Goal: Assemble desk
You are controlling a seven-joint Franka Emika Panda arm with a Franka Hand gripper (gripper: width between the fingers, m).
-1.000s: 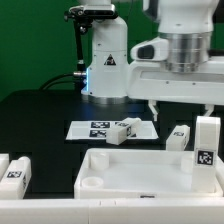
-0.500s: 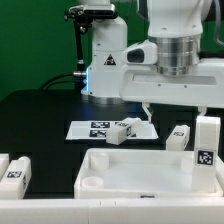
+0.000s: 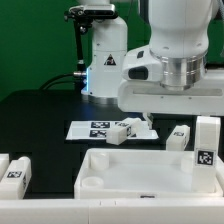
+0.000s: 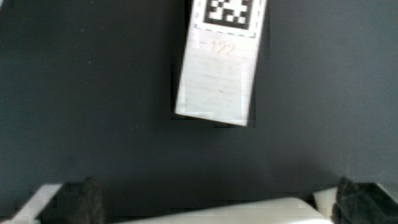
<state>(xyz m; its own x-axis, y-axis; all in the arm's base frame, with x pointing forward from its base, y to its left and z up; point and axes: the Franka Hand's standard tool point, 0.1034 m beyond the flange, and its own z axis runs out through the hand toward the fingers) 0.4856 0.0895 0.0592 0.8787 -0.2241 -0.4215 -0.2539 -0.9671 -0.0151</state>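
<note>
Gripper: jaws wide, holding nothing; hovering near the marker board
Tabletop: rim up; nearest the exterior camera
Leg: lying at the marker board's edge; more lie loose nearby

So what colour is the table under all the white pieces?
Black. The table is plain black all over, and the exterior view shows it best.

Exterior camera: low, close, looking across the black tabletop toward the arm's base. Wrist camera: close, looking down past the claw onto that tabletop. Shared: the black surface; the tagged white leg under the wrist can't be matched.
</note>
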